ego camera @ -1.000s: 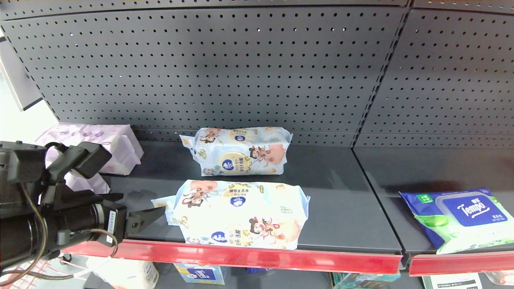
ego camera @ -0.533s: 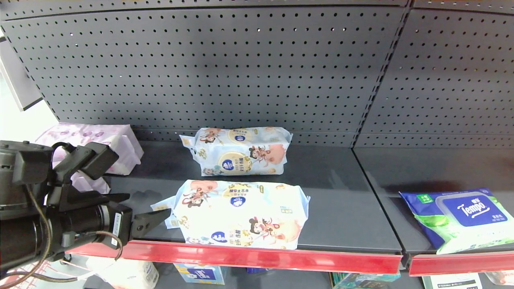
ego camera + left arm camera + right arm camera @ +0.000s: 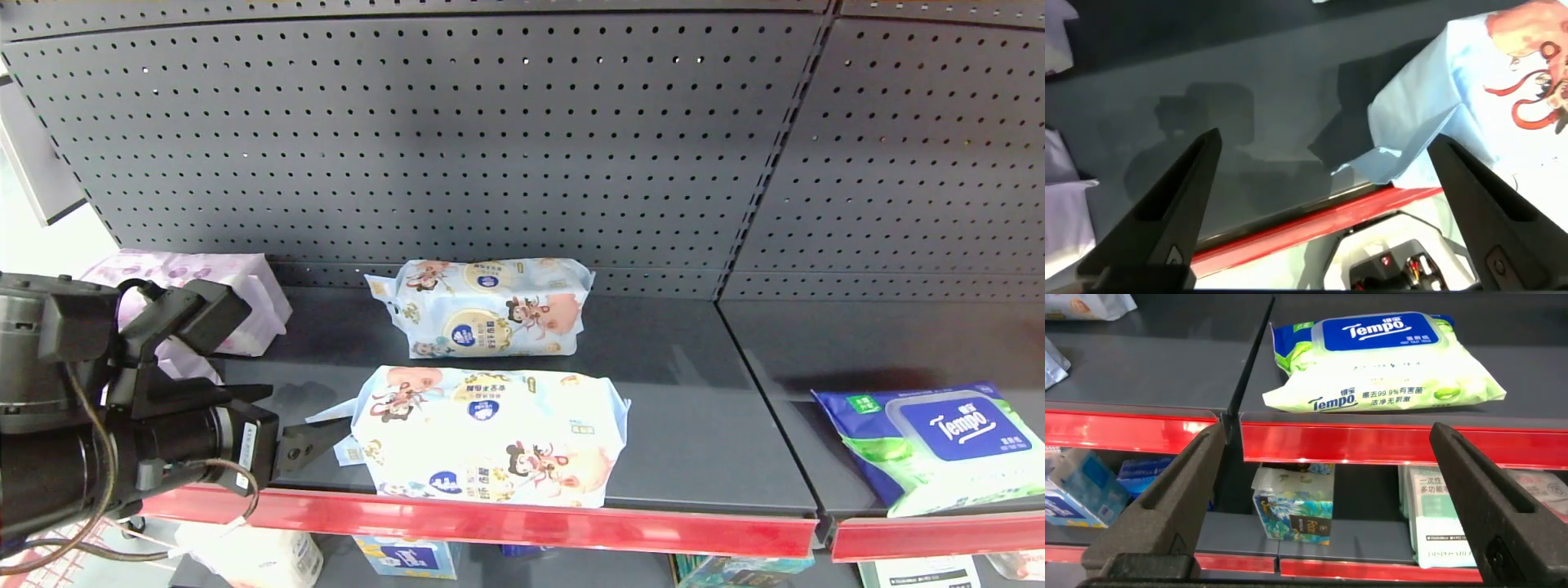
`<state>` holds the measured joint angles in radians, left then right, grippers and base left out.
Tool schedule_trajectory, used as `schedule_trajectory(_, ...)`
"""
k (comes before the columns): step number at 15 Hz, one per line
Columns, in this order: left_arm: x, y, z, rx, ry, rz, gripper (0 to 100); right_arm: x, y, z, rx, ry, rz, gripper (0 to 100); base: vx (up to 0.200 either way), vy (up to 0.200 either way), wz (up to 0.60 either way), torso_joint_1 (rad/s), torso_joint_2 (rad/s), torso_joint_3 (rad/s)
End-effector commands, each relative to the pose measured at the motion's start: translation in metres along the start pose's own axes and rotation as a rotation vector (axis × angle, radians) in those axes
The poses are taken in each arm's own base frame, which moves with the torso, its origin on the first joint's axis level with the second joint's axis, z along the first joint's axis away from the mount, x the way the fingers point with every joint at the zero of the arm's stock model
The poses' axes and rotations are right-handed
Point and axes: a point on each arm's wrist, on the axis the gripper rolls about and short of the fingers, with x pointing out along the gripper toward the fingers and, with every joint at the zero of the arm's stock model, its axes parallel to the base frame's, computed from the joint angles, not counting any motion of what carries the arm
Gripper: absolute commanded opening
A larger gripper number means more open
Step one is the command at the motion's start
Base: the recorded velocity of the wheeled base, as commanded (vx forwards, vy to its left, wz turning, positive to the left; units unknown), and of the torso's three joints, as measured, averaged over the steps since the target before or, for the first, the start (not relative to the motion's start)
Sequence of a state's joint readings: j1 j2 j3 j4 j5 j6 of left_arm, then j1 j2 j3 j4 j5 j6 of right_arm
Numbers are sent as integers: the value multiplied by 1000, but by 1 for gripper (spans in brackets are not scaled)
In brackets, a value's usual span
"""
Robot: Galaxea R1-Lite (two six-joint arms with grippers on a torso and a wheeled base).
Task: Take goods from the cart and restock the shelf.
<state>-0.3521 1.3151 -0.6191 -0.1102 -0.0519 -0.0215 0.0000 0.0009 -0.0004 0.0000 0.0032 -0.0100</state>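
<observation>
Shelf: grey metal deck, with a perforated back panel and a red rail along the front edge.

Front cartoon-print pack: lies flat at the front of the deck, just behind the rail, its crimped end flap pointing toward the robot's left.

Rear cartoon-print pack: directly behind the first, against the back panel and apart from it.

Blue-and-green wipes pack: in the next bay to the right, at the front edge.

Lilac pack: far left, at the back.

Left gripper: level with the rail, just beside the front pack's flap. Its jaws are spread wide and hold nothing.

Right gripper: in front of the rail below the wipes pack, also spread wide and empty.

Small boxes: on the tier below.
</observation>
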Motion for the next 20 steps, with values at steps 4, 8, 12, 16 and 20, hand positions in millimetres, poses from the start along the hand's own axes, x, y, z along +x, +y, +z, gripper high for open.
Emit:
schedule_trajectory(4,-2,2,-5,-12,7,16,100,0,0,0,-1,1,1,100,0,0,0,0,0,0)
schedule_trajectory(8,-29,11,-16,-42,-57,69,100,0,0,0,-8,0,-3,100,0,0,0,0,0,0)
schedule_trajectory(12,-85,8,-54,-53,-203,112,100,5,-1,64,-14,-12,-29,100,0,0,0,0,0,0)
schedule_trajectory(16,-119,2,-82,-44,-228,113,100,118,6,189,83,149,110,100,0,0,0,0,0,0)
schedule_trajectory(20,-132,0,-94,-44,-286,159,100,164,41,144,-25,385,378,100,0,0,0,0,0,0)
